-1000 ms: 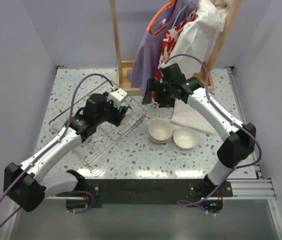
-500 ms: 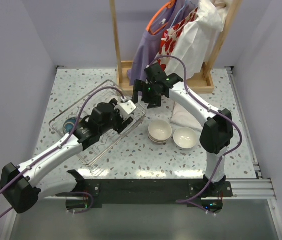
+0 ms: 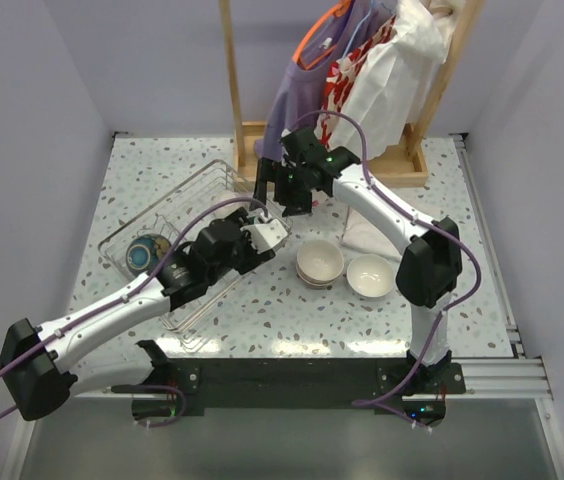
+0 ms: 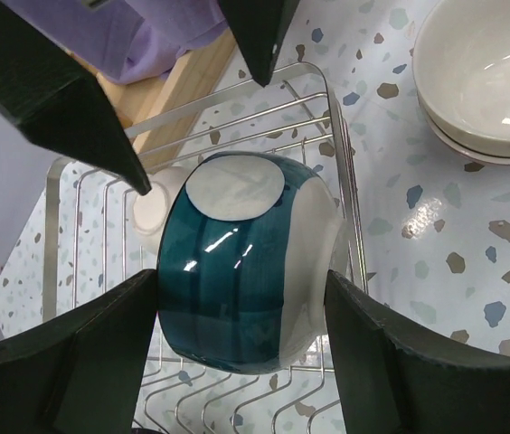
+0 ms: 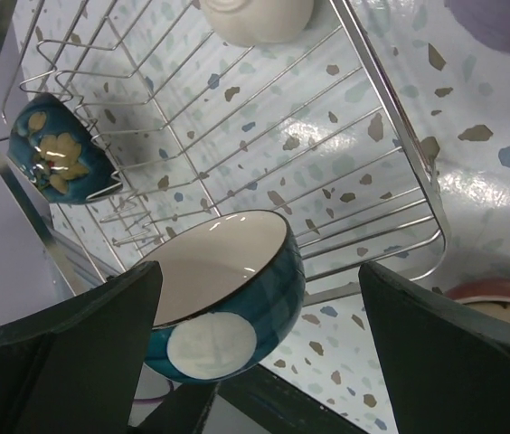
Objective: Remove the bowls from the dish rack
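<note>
The left gripper (image 4: 241, 289) clasped the teal-banded bowl (image 4: 237, 262) above the dish rack (image 4: 341, 181) rim; the right gripper (image 5: 259, 271) gaped empty. The bowl wanted passing to the right gripper.

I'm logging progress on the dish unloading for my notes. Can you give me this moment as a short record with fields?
left gripper: shut on the teal-banded bowl, lifted at the dish rack edge
right gripper: open, empty, above the rack
in rack: dark blue patterned bowl, white bowl
on table: stacked bowls, single pale bowl beside them
</note>
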